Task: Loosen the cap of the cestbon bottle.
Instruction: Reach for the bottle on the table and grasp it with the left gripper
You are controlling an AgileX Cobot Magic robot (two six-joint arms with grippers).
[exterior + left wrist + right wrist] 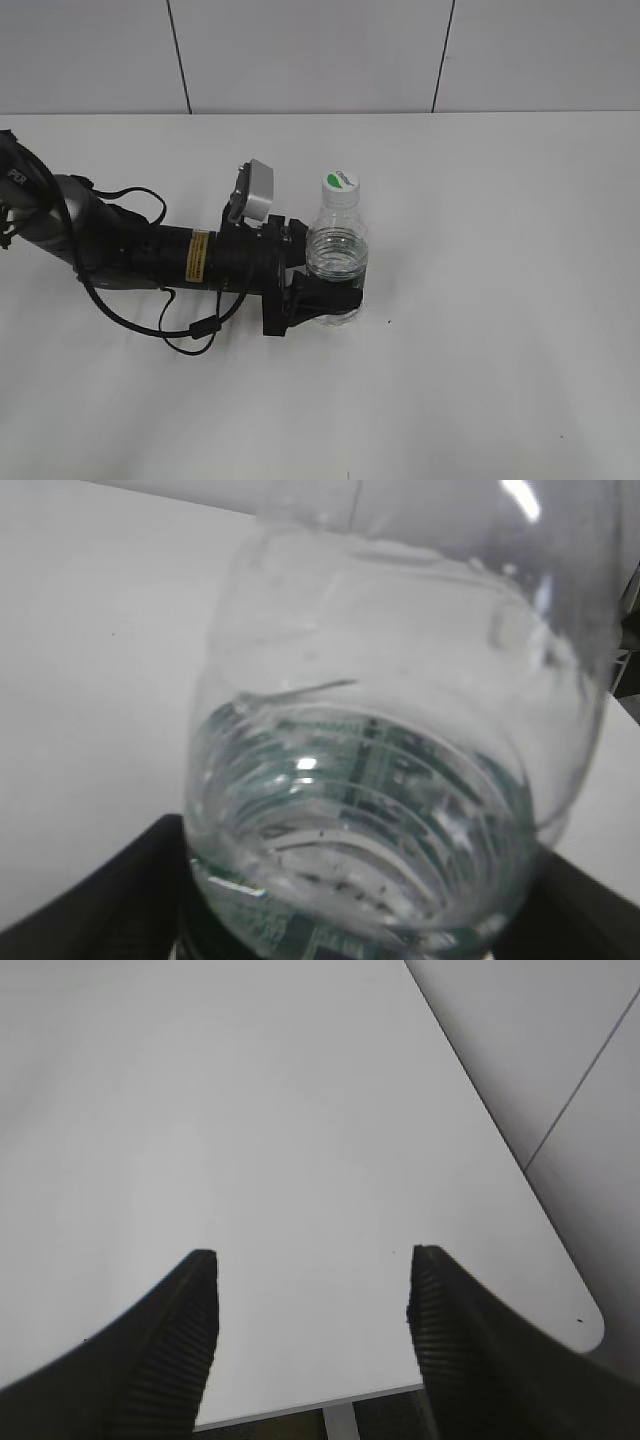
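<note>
The cestbon bottle [337,240] stands upright near the middle of the white table, clear with ribbed shoulders. Its white cap [340,181] with a green mark sits on top. My left gripper [330,298] is closing around the bottle's lower body, covering the label. In the left wrist view the bottle [400,780] fills the frame, with bits of its green label showing through the plastic, and the black jaws sit at both lower corners. My right gripper [312,1290] is open and empty over bare table; it does not show in the exterior view.
The left arm [120,245] with its cables lies across the left of the white table [500,300]. The right wrist view shows the table's far edge and rounded corner [590,1325] beside a pale wall.
</note>
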